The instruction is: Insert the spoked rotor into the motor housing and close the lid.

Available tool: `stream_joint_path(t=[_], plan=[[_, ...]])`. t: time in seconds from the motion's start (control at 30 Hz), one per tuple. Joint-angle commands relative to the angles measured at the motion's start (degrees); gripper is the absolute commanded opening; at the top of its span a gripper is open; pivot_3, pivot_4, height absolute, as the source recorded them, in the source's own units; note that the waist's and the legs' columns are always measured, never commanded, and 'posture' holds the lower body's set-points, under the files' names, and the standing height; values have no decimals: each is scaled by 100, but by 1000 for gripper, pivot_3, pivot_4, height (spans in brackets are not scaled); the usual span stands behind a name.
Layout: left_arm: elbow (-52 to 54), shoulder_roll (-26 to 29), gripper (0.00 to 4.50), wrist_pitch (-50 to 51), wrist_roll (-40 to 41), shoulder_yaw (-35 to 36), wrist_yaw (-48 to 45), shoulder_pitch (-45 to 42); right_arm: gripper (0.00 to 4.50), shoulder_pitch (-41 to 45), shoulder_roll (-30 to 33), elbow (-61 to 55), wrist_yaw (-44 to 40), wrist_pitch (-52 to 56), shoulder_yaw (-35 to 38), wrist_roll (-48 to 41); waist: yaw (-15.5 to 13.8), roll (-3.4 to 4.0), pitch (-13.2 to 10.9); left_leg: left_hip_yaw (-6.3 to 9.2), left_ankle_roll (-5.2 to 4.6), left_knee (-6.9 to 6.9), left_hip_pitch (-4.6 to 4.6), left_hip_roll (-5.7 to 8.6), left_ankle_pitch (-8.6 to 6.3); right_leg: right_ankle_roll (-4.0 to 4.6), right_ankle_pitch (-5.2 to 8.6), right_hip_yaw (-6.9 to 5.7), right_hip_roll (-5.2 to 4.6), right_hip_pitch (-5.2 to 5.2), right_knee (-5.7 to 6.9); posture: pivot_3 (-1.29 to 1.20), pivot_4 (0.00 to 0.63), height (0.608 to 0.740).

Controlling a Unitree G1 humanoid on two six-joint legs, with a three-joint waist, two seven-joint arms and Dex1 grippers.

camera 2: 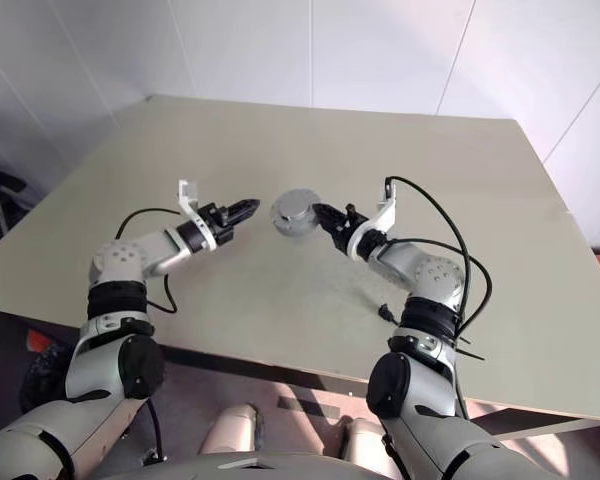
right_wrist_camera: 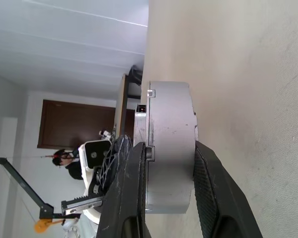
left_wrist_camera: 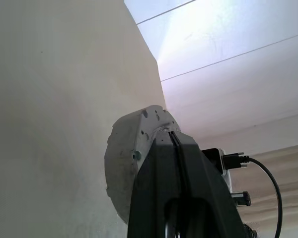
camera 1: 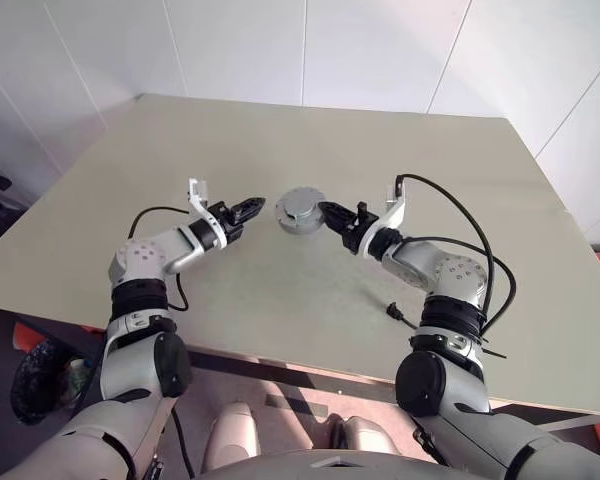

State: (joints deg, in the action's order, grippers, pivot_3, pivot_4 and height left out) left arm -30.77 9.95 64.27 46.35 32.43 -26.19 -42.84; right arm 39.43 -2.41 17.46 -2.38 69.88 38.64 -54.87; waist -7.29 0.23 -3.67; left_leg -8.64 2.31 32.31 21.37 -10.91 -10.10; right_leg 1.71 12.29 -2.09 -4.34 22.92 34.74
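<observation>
With the round grey metal lid [right_wrist_camera: 170, 99] already lying shut on the shallow grey motor housing [camera 1: 302, 211] mid-table and no spoked rotor loose, I judged the job nearly finished, my right gripper [camera 1: 327, 212] clamped across the closed stack, my left gripper [camera 1: 253, 208] shut, empty, just beside it.

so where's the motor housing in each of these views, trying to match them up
Left eye view: motor housing, lid shut, mid-table just ahead of the right gripper.
Right eye view: same spot, centre of the table.
Left wrist view: grey round body behind the shut left gripper.
Right wrist view: edge-on between the right gripper's fingers.
Shared landmark: the beige table.
</observation>
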Motion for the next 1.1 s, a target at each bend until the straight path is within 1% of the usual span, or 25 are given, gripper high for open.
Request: stream_joint_path(t=[0.03, 0.07, 0.1, 0.13, 0.33, 0.43, 0.47, 0.73, 1.1], plan=[[334, 147, 581, -81, 236, 135, 22, 53, 1126, 179, 17, -222, -25, -140, 22, -416, 0, 0, 0, 0, 0, 0, 0, 0, 0, 0, 0, 0, 0, 0, 0, 0, 0, 740], [361, 150, 650, -102, 252, 147, 30, 98, 1126, 188, 45, -202, -23, -158, 14, -410, 1, 0, 0, 0, 0, 0, 0, 0, 0, 0, 0, 0, 0, 0, 0, 0, 0, 740], [386, 136, 1082, -115, 266, 140, 33, 143, 1126, 189, 71, -186, -19, -176, -4, -412, 0, 0, 0, 0, 1, 0, 0, 0, 1, -1, -1, -1, 0, 0, 1, 0, 0, 740], [403, 114, 1166, -123, 286, 132, 39, 178, 1126, 188, 94, -172, -14, -192, -23, -416, 0, 0, 0, 1, 1, 1, 2, 0, 1, -2, -1, -2, 0, 0, 1, 0, 0, 740], [202, -134, 3072, 0, 512, 236, 300, 171, 1126, 202, 147, -195, 19, -200, -59, -501, -1, 0, 0, 3, 1, 6, 7, 2, 1, -3, -2, -6, 0, 0, 1, 0, 0, 740], [-303, -222, 4037, 319, 811, 596, 758, -9, 1126, 205, 170, -256, 36, -175, -59, -599, 3, 0, 0, 3, 1, 9, 7, 5, 1, -3, -2, -6, 0, 0, 2, 0, 0, 740], [-435, -213, 4321, 402, 886, 652, 784, -52, 1126, 208, 176, -280, 36, -160, -56, -646, 3, 0, 0, 3, 1, 10, 7, 6, 1, -3, -2, -6, 1, 0, 3, 0, 0, 740], [-747, -242, 4321, 845, 1152, 618, 564, -230, 1126, 293, 136, -480, 283, -41, -66, -1225, -5, 0, 0, 5, 1, 13, 9, 7, 1, -4, -2, -8, 2, 1, 3, 0, 0, 740], [-797, -436, 4321, 1025, 1270, 445, 165, -365, 1126, 49, 143, -719, 455, 98, -423, -1762, -6, -1, 0, 6, 1, 15, 10, 7, 1, -5, -3, -9, 2, 0, 4, 0, 0, 740]])
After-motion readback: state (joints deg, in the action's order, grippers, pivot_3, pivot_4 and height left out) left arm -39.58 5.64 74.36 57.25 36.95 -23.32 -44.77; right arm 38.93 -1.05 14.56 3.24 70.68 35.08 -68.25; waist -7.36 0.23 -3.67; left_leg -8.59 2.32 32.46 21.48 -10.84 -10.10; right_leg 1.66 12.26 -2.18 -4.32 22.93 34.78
